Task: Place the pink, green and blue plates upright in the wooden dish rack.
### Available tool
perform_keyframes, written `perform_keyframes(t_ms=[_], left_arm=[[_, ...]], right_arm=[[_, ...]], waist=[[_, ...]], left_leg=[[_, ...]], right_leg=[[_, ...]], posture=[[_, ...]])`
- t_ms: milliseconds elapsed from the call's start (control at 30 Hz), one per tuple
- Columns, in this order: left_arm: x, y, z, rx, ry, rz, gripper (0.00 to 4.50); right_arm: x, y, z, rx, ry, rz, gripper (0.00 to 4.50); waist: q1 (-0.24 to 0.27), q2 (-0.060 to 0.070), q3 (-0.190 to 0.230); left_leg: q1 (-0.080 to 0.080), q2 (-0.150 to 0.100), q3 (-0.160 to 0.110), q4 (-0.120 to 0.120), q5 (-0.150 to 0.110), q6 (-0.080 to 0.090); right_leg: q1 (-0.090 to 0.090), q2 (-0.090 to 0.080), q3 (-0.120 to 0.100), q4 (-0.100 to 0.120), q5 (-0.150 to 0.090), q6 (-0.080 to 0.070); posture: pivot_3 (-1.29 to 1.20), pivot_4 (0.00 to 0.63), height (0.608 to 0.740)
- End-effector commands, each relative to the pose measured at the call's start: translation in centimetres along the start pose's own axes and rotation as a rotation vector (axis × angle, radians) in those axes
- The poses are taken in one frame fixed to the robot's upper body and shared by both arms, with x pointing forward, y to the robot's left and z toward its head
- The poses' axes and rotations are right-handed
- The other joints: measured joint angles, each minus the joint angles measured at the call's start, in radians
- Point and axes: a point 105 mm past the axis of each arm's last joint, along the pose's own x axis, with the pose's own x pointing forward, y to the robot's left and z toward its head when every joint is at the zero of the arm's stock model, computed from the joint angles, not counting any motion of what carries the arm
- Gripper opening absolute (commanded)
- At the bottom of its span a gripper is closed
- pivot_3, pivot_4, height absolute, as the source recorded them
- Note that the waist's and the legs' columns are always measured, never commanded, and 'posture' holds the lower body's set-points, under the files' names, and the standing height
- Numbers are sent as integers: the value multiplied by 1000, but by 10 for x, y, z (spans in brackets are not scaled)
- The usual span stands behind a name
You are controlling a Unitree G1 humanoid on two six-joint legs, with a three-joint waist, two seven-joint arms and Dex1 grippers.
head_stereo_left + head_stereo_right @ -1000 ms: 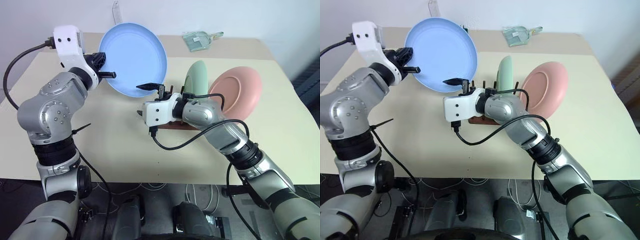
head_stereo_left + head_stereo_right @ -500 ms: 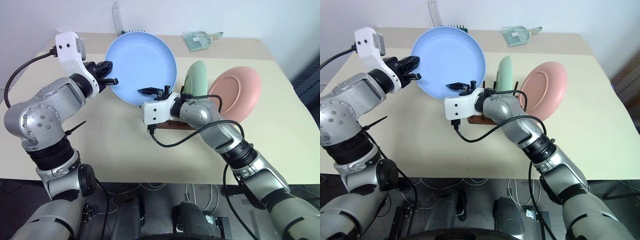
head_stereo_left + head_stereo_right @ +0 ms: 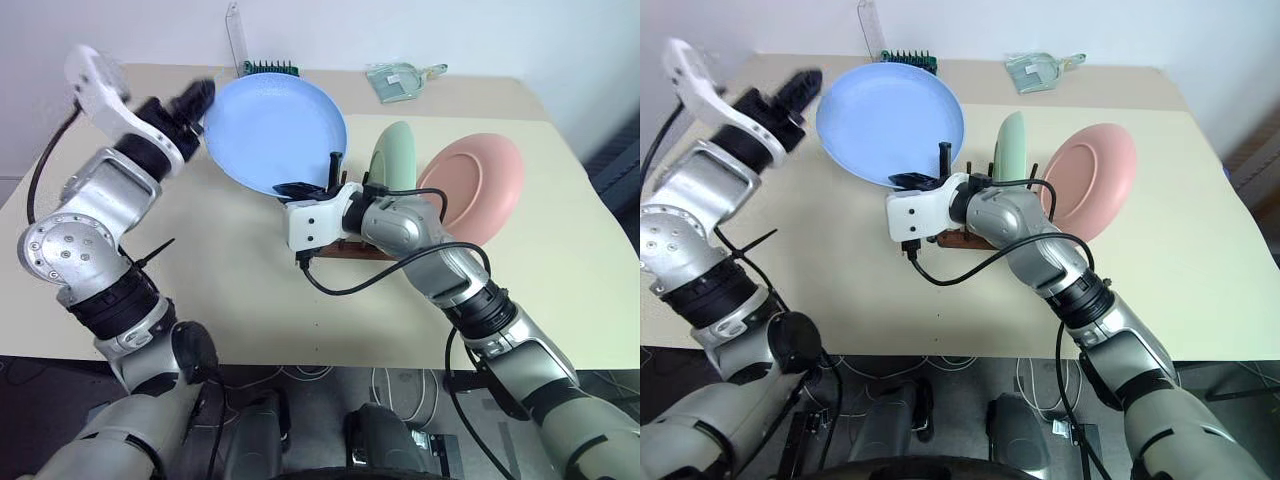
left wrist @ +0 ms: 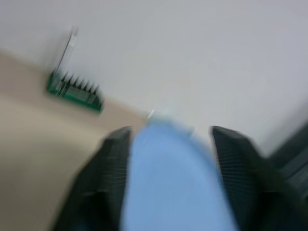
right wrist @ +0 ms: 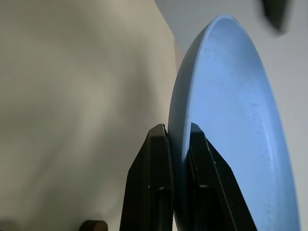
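1. The right gripper (image 5: pixel 178 144) pinches the lower rim of the blue plate (image 3: pixel 275 135), held tilted above the table (image 3: pixel 560 250) beside the wooden dish rack (image 3: pixel 345 245).
2. A green comb-like object (image 3: pixel 268 68) and a clear packet (image 3: pixel 400 78) lie behind.
3. The left gripper (image 4: pixel 168 144) has let go since a second ago; its fingers are still opening.
4. The green plate (image 3: pixel 392 155) and pink plate (image 3: pixel 475 185) stand upright in the rack.

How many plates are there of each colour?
Blue plate: 1
Green plate: 1
Pink plate: 1
Total: 3 plates
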Motion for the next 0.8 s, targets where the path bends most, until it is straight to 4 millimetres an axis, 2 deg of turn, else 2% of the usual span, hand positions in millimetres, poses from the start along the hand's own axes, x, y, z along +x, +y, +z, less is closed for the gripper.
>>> perform_keyframes(t_ms=[33,200,333,500,733,800], left_arm=[[-10,6,39,-30,-190,3,4457],[-26,31,61,-25,-309,43,4457],[-47,59,53,164,-254,65,4457],[-61,86,12,362,-45,79,4457],[-78,77,-73,538,252,-97,4457],[-81,74,-88,541,287,-129,4457]], right_arm=[[-2,-14,13,-23,-61,-56,0],[-2,-16,19,-11,-98,-68,0],[-3,-26,30,141,-164,-136,0],[-9,-43,37,342,-231,-238,0],[-27,-60,43,768,-308,-386,0],[-31,-61,44,860,-322,-403,0]], waist=[[-3,0,0],[0,0,0],[-3,0,0],[5,0,0],[0,0,0],[-1,0,0]], left_leg=[[0,0,0,0,0,0],[1,0,0,0,0,-1],[1,0,0,-1,0,-1],[1,0,0,-1,0,-1],[0,0,0,-3,0,-1],[0,0,0,-4,0,-1]], right_leg=[[0,0,0,0,0,0],[0,0,0,0,0,0],[0,1,0,0,0,0],[0,1,0,0,0,0],[-1,0,0,0,0,-1],[-1,0,0,0,0,-1]], posture=[[0,150,732],[0,150,732],[0,150,732],[0,150,732],[0,150,732],[0,150,732]])
